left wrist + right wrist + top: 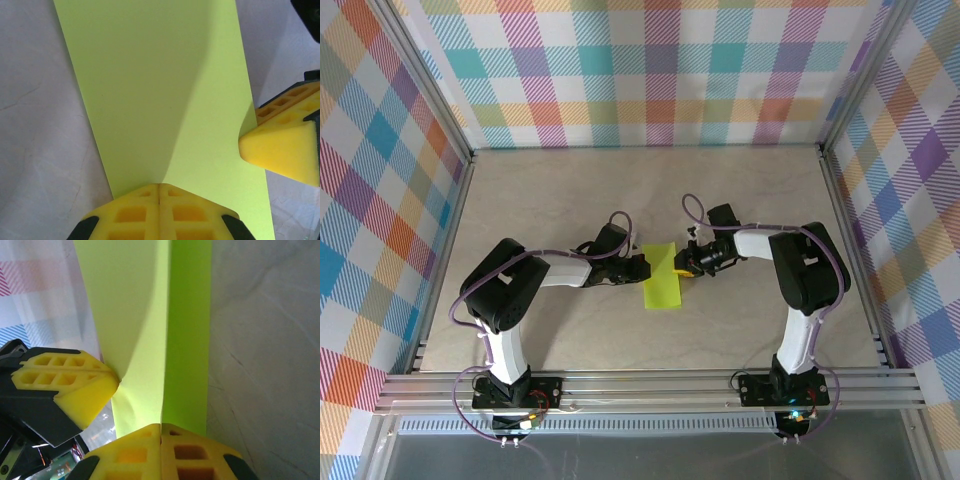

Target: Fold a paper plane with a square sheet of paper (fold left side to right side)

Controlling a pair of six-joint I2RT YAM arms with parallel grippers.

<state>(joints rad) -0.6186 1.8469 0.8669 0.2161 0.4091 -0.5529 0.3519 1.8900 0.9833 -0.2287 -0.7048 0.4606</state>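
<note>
Mid-table, between the arms: square sheet of paper (661, 278), doubled into a strip. Pinched at its left edge by left gripper (641, 268) and at its right by right gripper (683, 266), the left clamped tight, the right still closing. Thin, light, limp (creases readily) — best gripped at edges, gently. Smooth pale table (570, 190); plaid walls (660, 70) close around.

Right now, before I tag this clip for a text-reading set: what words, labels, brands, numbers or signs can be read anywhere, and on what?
No text can be read anywhere.
The square sheet of paper is plain lime, with no print.
There is no marking on the left gripper or the right gripper.
The checked walls carry a pattern and no words.
Any labels on the arm bases are too small to read.
</note>
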